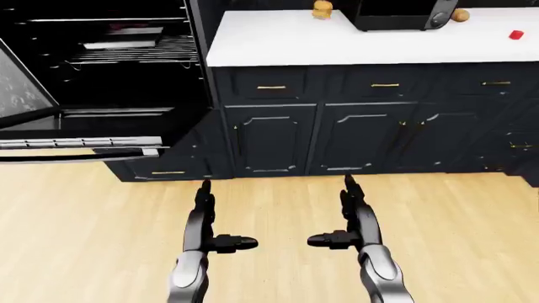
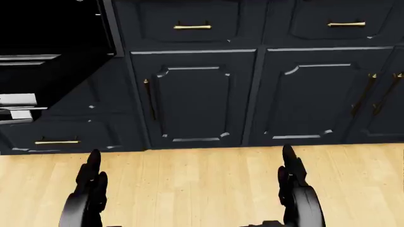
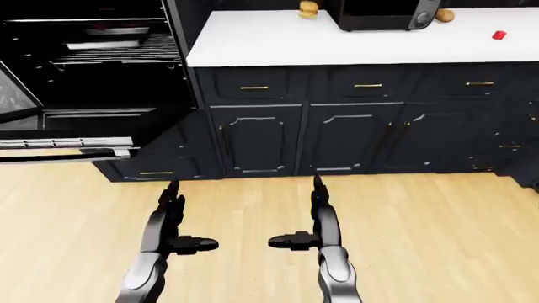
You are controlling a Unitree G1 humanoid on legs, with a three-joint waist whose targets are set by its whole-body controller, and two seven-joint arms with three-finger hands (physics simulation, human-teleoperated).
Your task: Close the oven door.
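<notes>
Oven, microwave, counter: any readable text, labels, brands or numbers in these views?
None readable.
Oven door: no legible marking.
Microwave: control panel too small and blurred to read.
Red item on the counter: too small to tell.
Cabinet drawers: plain, brass handles only.

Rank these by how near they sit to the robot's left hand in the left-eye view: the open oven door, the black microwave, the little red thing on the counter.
From the left hand:
1. Oven door, hanging open at the view's left, just above the hand.
2. Microwave, on the white counter, upper right of middle.
3. Red thing, on the counter near the right edge.
</notes>
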